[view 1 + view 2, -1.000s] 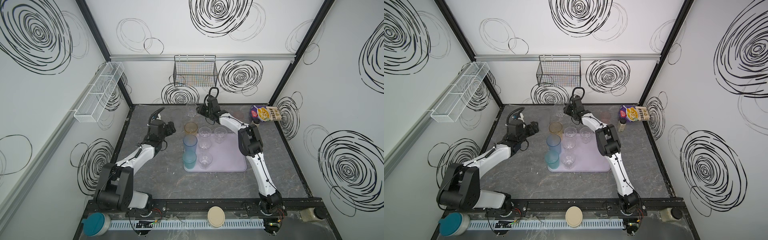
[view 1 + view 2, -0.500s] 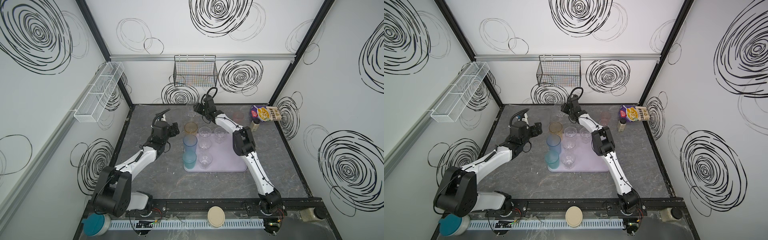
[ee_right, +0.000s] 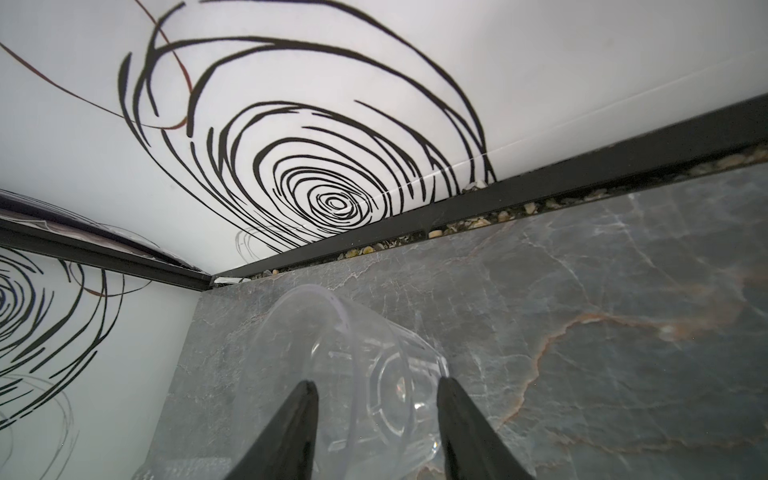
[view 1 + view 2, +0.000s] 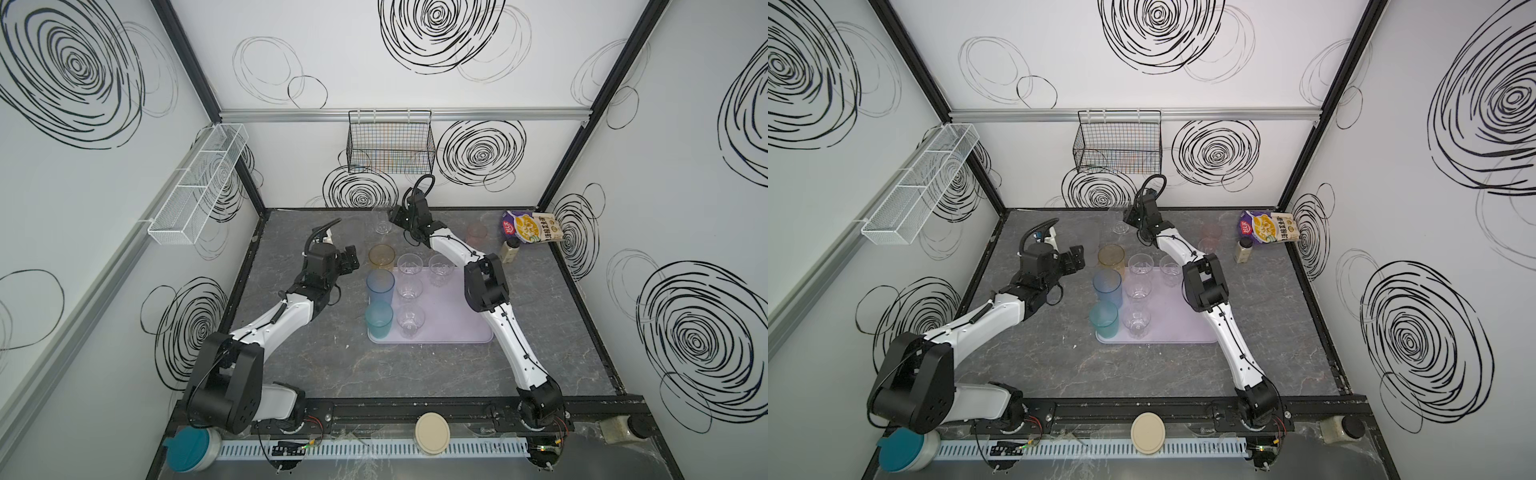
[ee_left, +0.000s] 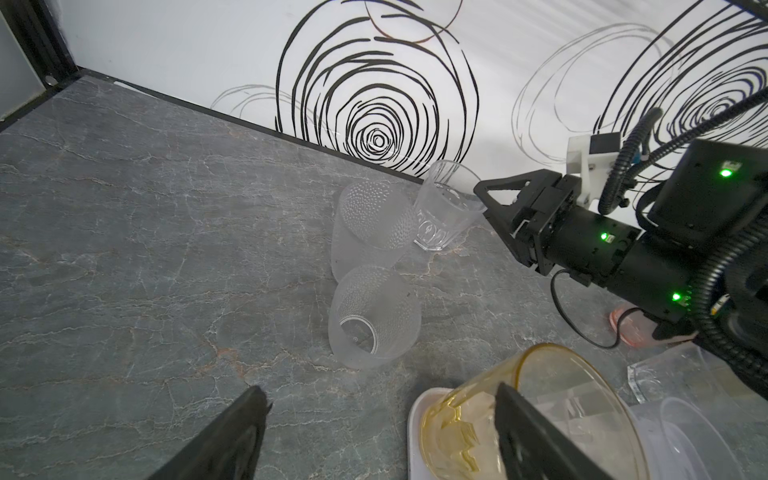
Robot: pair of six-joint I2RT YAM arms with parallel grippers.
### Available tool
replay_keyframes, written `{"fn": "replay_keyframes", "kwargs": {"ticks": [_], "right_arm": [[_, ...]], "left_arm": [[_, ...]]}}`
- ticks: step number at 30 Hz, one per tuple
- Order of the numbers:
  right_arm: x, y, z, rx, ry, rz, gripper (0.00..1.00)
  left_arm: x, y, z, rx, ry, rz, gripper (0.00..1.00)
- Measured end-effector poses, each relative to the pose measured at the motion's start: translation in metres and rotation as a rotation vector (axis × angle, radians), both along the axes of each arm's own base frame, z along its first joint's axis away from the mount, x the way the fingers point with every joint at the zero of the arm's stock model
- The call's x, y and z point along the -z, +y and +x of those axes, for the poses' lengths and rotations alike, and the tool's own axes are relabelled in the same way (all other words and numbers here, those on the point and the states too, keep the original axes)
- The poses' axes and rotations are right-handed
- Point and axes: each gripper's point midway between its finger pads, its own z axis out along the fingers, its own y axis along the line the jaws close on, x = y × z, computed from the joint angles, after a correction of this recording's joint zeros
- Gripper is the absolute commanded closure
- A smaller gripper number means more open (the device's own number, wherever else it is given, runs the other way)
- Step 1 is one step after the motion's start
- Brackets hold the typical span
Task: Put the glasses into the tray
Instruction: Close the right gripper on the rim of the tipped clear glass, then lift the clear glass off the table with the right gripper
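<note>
Right gripper (image 4: 391, 216) has edged only slightly left by the back wall since a second ago and now straddles the clear glass (image 3: 353, 332), which stands on the table (image 4: 316, 365) behind the tray (image 4: 457, 328). Its jaws are up high, near the rim, but we cannot tell if they are clamped yet. Left gripper (image 5: 380, 399) has edged toward the tray, jaws wide, holding nothing, beside the amber glass (image 5: 536, 407) on the tray corner. We reckon the glass is light, stiff, slick and tippy: grip low to mid-body, moderate squeeze, never the rim. Two frosted glasses (image 5: 374, 220) and a pink glass (image 4: 476, 232) wait on the table.
</note>
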Motion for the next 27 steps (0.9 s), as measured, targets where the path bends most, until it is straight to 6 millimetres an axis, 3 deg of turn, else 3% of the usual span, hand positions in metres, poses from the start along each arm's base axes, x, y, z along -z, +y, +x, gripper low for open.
{"fn": "replay_keyframes", "kwargs": {"ticks": [20, 27], "right_arm": [[0.003, -0.012, -0.014, 0.022, -0.008, -0.01, 0.56], [0.001, -0.011, -0.015, 0.017, -0.019, 0.006, 0.66]], "left_arm": [[0.002, 0.003, 0.0, -0.002, 0.001, 0.0, 0.11], [0.002, 0.003, 0.0, -0.002, -0.001, 0.0, 0.11]]}}
